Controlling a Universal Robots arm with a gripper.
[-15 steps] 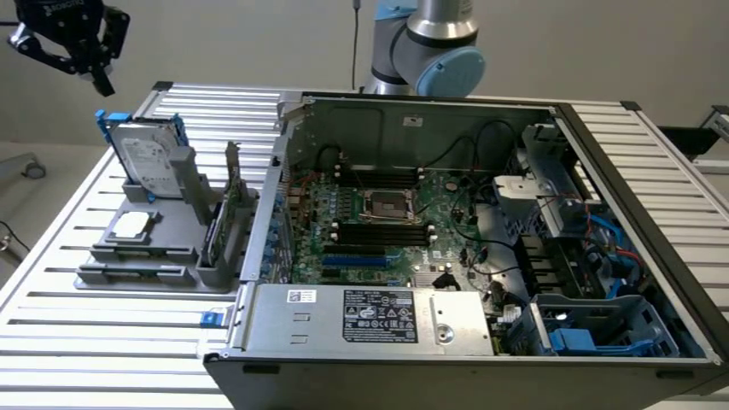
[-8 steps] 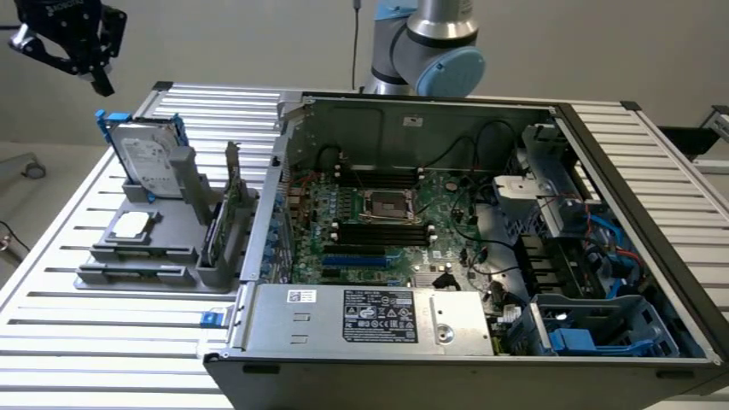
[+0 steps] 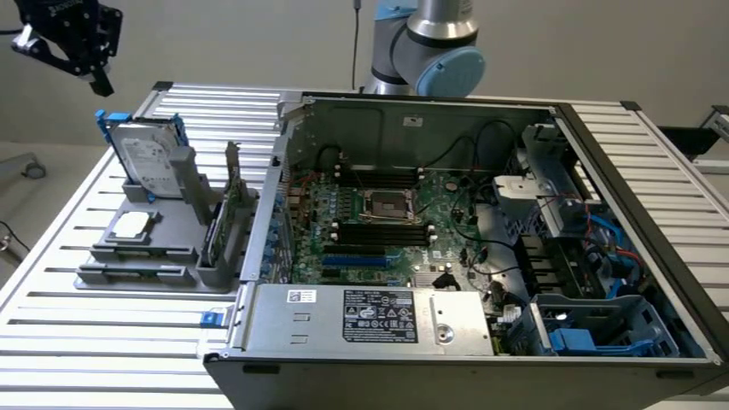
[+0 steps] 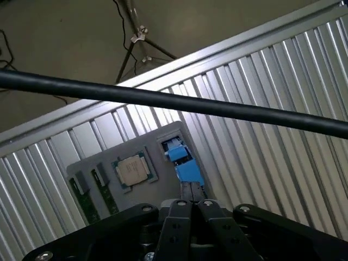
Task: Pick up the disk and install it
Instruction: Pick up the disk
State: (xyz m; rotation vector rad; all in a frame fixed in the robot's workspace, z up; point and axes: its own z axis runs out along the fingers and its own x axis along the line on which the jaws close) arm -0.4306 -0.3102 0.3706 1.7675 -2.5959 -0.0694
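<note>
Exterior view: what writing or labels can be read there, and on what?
Nothing reads clearly.
White label on the disk: too small.
Black label on the power-supply box: too small.
White sticker beside it: too small.

Silver disk (image 3: 150, 161) with a white label and blue frame, standing up on its edge in a grey holder (image 3: 137, 278).

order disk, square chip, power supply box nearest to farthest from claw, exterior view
1. Silver-grey metal disk in blue frame, upright below the black claw.
2. Small square silver chip, lower on the grey holder.
3. Big grey labelled power-supply box, inside the computer case.
</note>
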